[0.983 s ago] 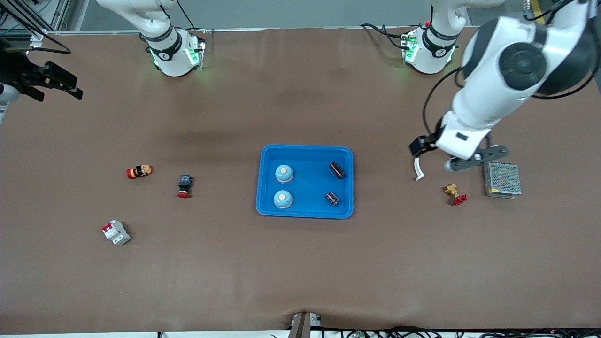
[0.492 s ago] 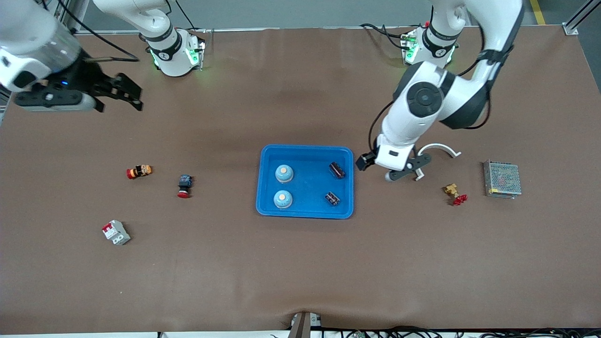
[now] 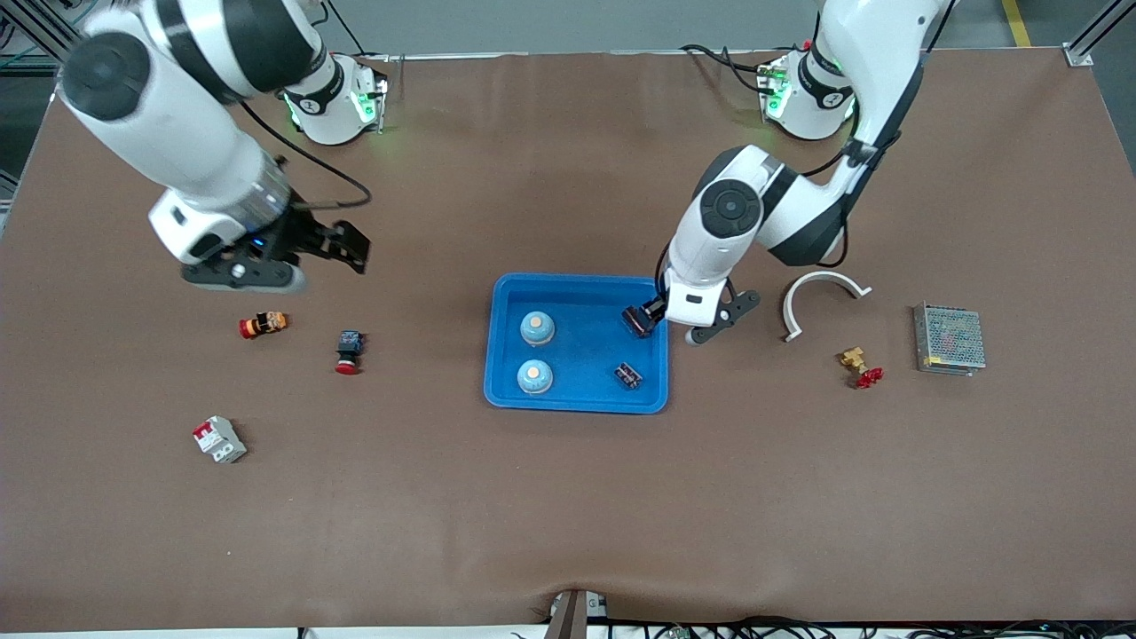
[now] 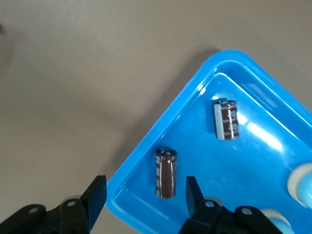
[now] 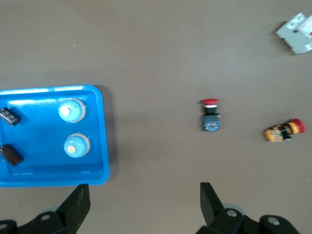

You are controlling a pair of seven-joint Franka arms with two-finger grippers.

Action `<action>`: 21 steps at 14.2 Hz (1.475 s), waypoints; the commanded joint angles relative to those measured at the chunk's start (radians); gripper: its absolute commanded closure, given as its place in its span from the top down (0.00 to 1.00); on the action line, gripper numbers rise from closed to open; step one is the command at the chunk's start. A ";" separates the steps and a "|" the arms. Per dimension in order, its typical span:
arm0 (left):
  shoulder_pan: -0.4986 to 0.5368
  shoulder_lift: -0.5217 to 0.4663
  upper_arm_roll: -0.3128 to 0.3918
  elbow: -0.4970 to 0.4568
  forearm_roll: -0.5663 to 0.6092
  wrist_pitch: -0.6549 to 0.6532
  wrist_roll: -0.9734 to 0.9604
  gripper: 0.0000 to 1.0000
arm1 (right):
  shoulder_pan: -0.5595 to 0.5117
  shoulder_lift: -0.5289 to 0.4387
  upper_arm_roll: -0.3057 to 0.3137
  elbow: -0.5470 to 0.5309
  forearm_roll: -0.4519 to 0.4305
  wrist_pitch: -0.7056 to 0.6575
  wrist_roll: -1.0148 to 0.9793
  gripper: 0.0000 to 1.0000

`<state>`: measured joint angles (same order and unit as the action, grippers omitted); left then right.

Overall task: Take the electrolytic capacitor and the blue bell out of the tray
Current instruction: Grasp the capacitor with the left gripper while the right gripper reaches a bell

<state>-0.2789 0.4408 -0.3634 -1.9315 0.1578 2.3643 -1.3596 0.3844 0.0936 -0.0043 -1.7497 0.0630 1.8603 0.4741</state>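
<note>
Now the left claw (image 4: pixel 141 197) straddles an electrolytic capacitor (image 4: pixel 165 173) in the tray (image 3: pixel 577 404), fingers parted to pinch it, while the right claw (image 5: pixel 144 202) hovers wide over bare bench.

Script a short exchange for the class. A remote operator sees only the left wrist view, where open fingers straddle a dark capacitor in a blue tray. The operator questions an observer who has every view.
Operator: I only see the edges of something pale blue. How many bells are in the tray?
Observer: Two. One blue bell sits at the end of the tray toward the right arm, and a second bell sits beside it, nearer the front camera.
Operator: Where is the other arm?
Observer: The right gripper hangs open over bare table toward the right arm's end, apart from the tray.
</note>
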 commanded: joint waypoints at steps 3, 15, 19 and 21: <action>-0.062 0.114 0.004 0.086 0.062 0.027 -0.142 0.64 | 0.077 0.101 -0.013 0.027 -0.006 0.098 0.101 1.00; -0.089 0.207 0.012 0.123 0.062 0.027 -0.171 0.54 | 0.174 0.325 -0.013 0.021 -0.008 0.362 0.155 1.00; -0.095 0.231 0.017 0.138 0.062 0.027 -0.171 0.51 | 0.217 0.394 -0.013 0.029 -0.009 0.410 0.169 1.00; -0.094 0.239 0.017 0.143 0.062 0.027 -0.171 0.37 | 0.229 0.423 -0.013 0.033 -0.002 0.427 0.172 1.00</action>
<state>-0.3561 0.6623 -0.3586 -1.8155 0.1950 2.3925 -1.4992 0.5924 0.4840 -0.0062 -1.7455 0.0627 2.2801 0.6225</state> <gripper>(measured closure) 0.489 0.000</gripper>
